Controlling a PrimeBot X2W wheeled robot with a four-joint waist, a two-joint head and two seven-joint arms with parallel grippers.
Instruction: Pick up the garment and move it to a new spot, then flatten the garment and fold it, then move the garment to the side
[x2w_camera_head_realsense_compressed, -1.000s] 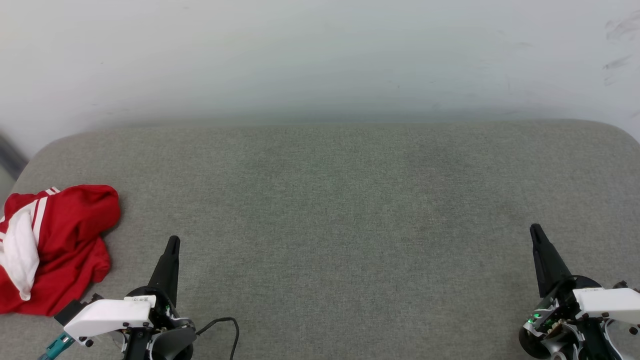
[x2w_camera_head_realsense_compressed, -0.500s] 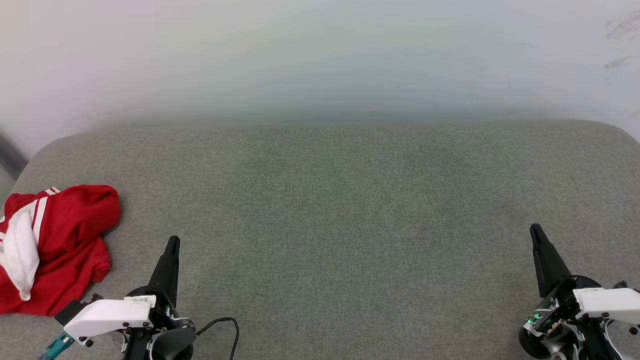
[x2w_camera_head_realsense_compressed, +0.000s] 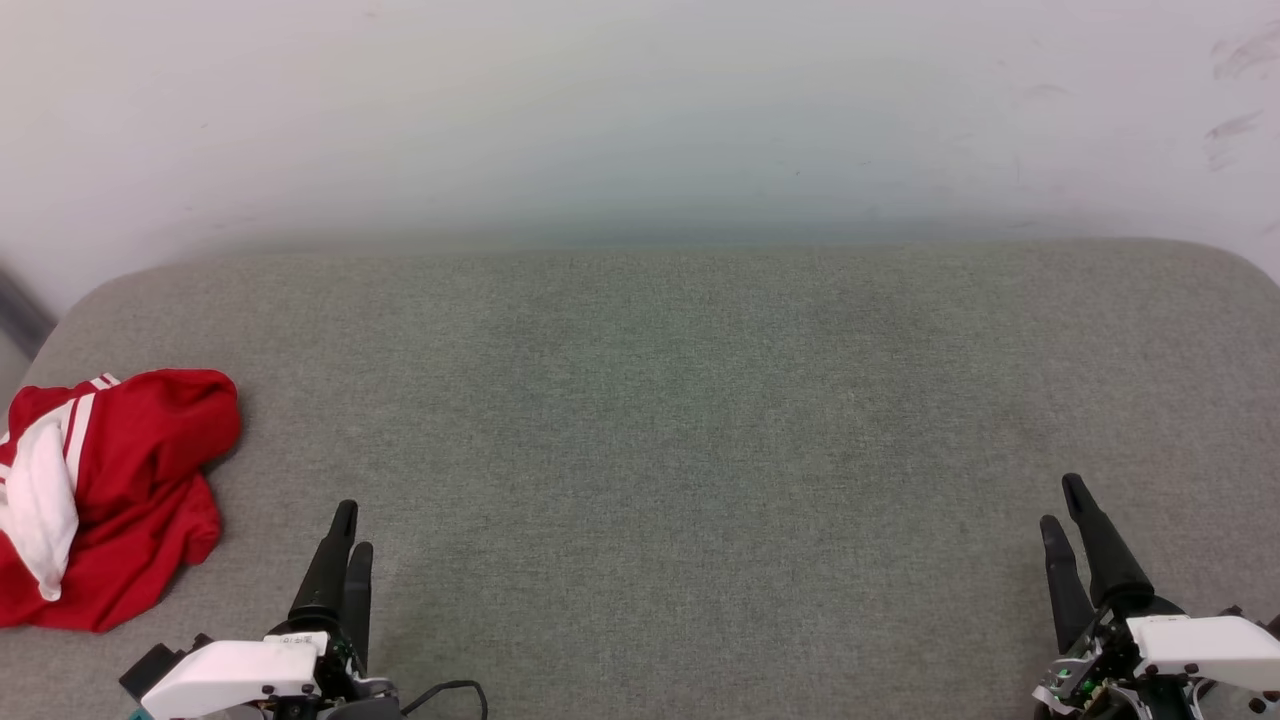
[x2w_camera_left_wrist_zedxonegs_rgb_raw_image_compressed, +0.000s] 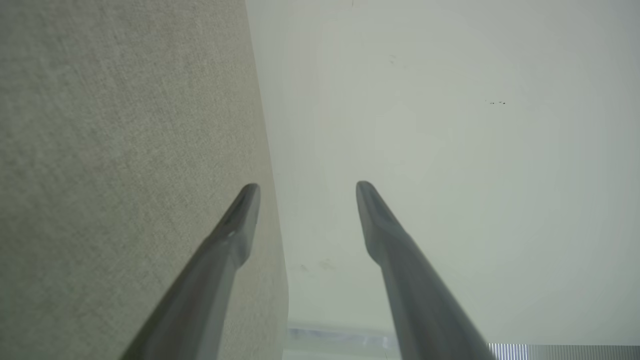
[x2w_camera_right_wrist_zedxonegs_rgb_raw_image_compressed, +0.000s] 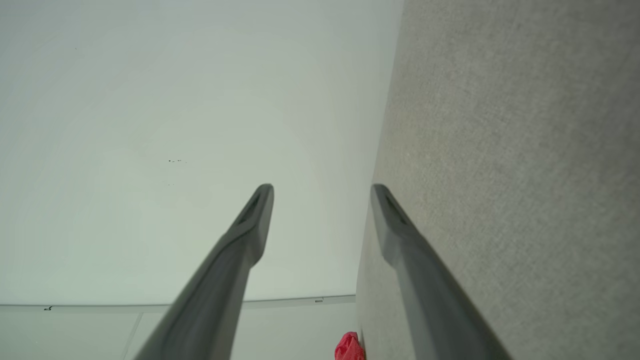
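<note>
The garment (x2w_camera_head_realsense_compressed: 130, 480) is a red shirt with a white striped sleeve, lying crumpled at the far left edge of the grey padded surface (x2w_camera_head_realsense_compressed: 640, 400). A small red bit of the garment (x2w_camera_right_wrist_zedxonegs_rgb_raw_image_compressed: 350, 347) peeks in at the bottom of the right wrist view. My left gripper (x2w_camera_head_realsense_compressed: 353, 527) hovers open near the front edge, a little to the right of the shirt and apart from it. At the front right corner my right gripper (x2w_camera_head_realsense_compressed: 1059, 502) is open too. Both wrist views show parted fingers, left (x2w_camera_left_wrist_zedxonegs_rgb_raw_image_compressed: 306, 186) and right (x2w_camera_right_wrist_zedxonegs_rgb_raw_image_compressed: 321, 187), with nothing between them.
A pale wall (x2w_camera_head_realsense_compressed: 640, 120) rises directly behind the surface. The surface has rounded back corners and the shirt lies close to its left edge. A black cable (x2w_camera_head_realsense_compressed: 450, 690) loops by the left wrist.
Both grippers have gone from shut to open. Both arms have drawn back toward the near edge, lower in the head view. The garment has not moved.
</note>
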